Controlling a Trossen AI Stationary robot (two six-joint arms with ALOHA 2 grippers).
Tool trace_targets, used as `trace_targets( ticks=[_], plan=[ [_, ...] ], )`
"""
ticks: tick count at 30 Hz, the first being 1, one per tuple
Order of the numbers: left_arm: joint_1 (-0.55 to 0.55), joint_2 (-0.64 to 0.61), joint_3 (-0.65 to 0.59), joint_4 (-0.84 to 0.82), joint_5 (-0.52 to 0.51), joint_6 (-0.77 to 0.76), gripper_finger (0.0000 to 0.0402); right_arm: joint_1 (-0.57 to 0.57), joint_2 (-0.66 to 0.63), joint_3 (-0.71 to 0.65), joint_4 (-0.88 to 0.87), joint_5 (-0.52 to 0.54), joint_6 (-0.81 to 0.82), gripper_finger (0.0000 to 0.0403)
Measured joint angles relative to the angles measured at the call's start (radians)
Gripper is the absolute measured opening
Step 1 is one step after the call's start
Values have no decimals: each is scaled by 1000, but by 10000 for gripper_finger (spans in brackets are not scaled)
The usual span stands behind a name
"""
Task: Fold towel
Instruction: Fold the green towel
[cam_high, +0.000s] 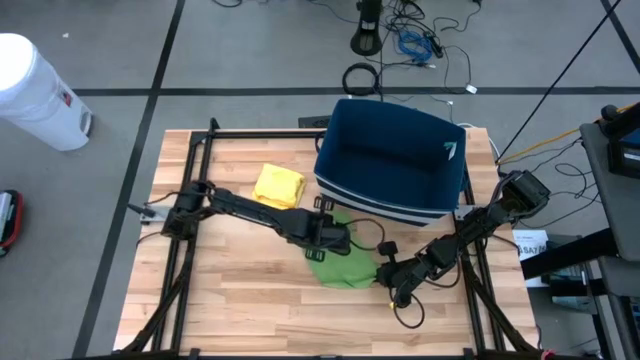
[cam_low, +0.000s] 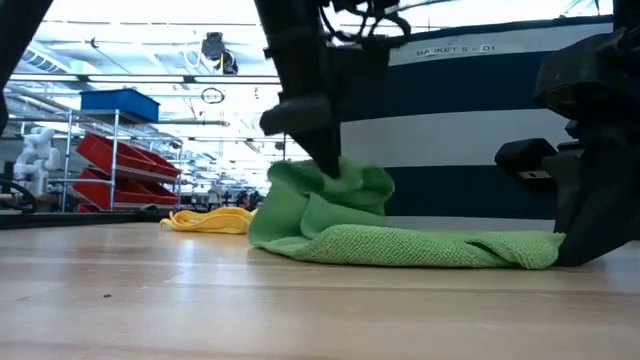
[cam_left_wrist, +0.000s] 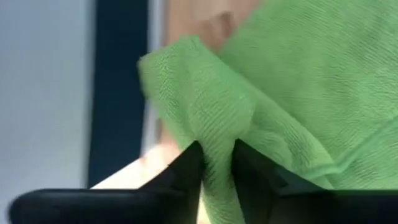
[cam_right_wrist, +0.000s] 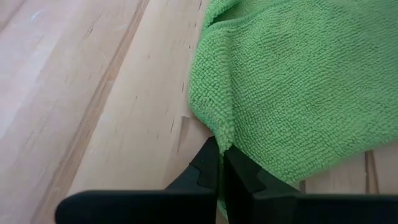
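Green towel (cam_high: 343, 265) edge lies just beside the blue basket (cam_high: 390, 160).

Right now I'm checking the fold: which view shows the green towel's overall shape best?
The low view: the green towel shows edge to edge, flat right, bunched left. The high view has arms crossing it; both wrist views show close-up patches only.

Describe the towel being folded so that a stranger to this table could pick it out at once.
Find the big navy basket standing on the wooden table. On the boards just in front of it, between the left gripper and right gripper, lies the green towel. Its neighbour, the yellow cloth, lies apart, touched by neither gripper.
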Motion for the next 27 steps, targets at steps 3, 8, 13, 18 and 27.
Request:
trace_targets(
  ticks=[3, 8, 13, 18, 27],
  plan=[
    [-1, -35, 0, -28, -67, -21, 134, 0, 0, 0, 0, 0, 0, 0],
    [-13, -94, 1, -65, -161, -56, 178, 0, 0, 0, 3, 0, 0, 0],
    [-44, -101, 0, 51, 89, -32, 192, 0, 0, -2, 14, 0, 0, 0],
    [-102, -87, 0, 163, 343, -3, 192, 1, -18, -4, 25, -17, -15, 8],
    [-191, -50, 1, 157, 511, -96, 192, 47, -138, -4, -59, 131, -37, 126]
  ],
)
